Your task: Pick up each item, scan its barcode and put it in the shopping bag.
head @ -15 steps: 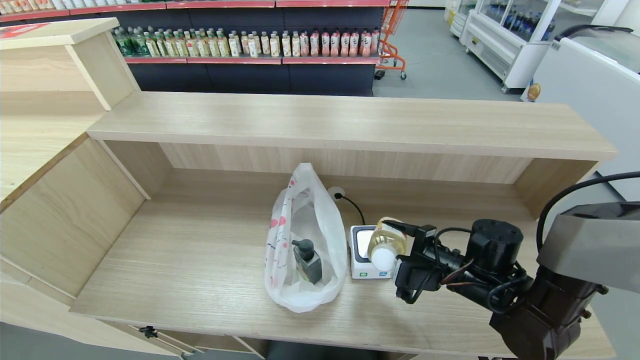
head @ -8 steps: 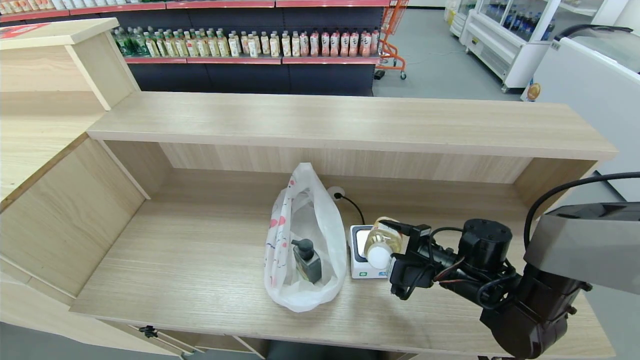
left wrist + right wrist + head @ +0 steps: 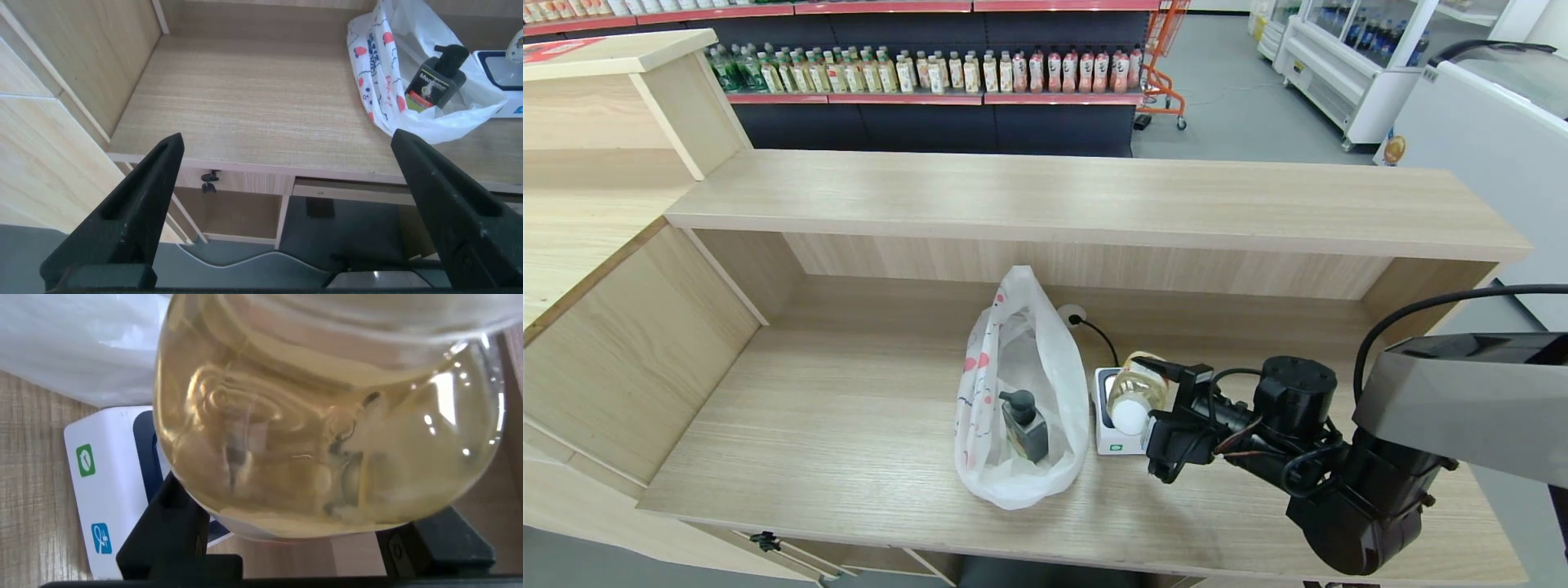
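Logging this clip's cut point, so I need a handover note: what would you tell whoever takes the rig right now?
Left gripper: open, empty, off the near edge of the counter.
Right gripper: shut on the bottle of yellowish liquid, held just over the scanner.
Done: the dark pump bottle stands inside the shopping bag, which sits beside the scanner.
Left: whether the scan has registered cannot be told; finish it, then put the bottle in the bag.
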